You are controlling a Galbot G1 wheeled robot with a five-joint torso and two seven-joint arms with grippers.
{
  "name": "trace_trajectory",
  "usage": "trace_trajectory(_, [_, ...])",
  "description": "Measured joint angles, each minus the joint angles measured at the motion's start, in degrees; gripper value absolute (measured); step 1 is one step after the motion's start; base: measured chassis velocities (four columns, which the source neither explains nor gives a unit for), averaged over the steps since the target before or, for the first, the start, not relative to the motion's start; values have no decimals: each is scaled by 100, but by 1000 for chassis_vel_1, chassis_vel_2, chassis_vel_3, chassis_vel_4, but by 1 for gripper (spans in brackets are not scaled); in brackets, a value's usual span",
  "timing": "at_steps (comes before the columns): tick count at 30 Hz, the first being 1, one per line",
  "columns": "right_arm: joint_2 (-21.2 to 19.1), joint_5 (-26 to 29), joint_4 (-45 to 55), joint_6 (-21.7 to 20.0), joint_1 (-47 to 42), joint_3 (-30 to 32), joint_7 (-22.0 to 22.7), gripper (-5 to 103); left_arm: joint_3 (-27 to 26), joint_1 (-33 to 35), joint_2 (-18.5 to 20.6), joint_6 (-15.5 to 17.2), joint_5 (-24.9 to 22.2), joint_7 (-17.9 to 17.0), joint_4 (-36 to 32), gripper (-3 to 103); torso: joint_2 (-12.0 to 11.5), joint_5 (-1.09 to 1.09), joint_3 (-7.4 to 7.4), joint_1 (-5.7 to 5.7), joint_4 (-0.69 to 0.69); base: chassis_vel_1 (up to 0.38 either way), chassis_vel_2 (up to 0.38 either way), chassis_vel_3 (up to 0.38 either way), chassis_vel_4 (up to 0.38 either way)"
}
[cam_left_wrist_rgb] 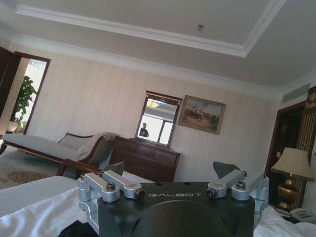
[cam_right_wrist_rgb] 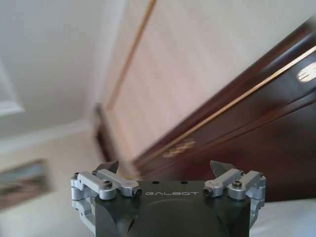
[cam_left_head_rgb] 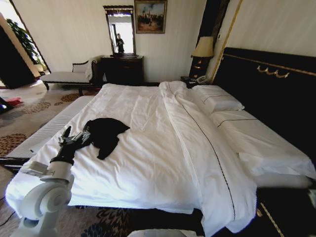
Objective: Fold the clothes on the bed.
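Note:
The clothes are one crumpled black T-shirt (cam_left_head_rgb: 105, 133), lying on the white duvet of the bed (cam_left_head_rgb: 163, 148) near its foot-end edge. My left gripper (cam_left_head_rgb: 75, 137) is open just beside the shirt's near edge, low over the duvet. In the left wrist view the left gripper (cam_left_wrist_rgb: 170, 170) has its fingers wide apart with nothing between them, and a sliver of black cloth (cam_left_wrist_rgb: 74, 230) shows below it. My right gripper (cam_right_wrist_rgb: 164, 168) is open and empty, raised in front of the dark headboard (cam_right_wrist_rgb: 256, 123).
A padded bench (cam_left_head_rgb: 47, 129) runs along the foot of the bed. White pillows (cam_left_head_rgb: 217, 101) lie against the dark headboard (cam_left_head_rgb: 269, 84). A chaise (cam_left_head_rgb: 66, 76), a dresser with mirror (cam_left_head_rgb: 122, 69) and a lamp (cam_left_head_rgb: 203, 48) line the far wall.

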Motion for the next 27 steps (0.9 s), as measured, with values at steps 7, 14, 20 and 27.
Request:
trace_trajectory(7, [-610,-278,-295,-310,507,-712,-495,100,92,138,209,413,56,-153,-115,100,0,-1,0,0,-11,-3,-9,-18,-22])
trace_trajectory(14, [-1530,-1142,-972,-420,1544,-1464,-488,100,100,687,-275,389,686,-48,-401,100,0,-1,0,0,-5,0,0,0,0])
trace_trajectory(20, [-1906,-1269,-1003,-531,1907,-2178,-383,100,275,1004,-932,270,1084,52,-563,100,0,-2,0,0,-4,0,0,0,0])
trace_trajectory(27, [-2142,-1458,-1240,-83,1807,-2227,-733,100,317,1154,-1118,43,1564,450,-598,100,0,-1,-1,0,-6,0,0,0,0])
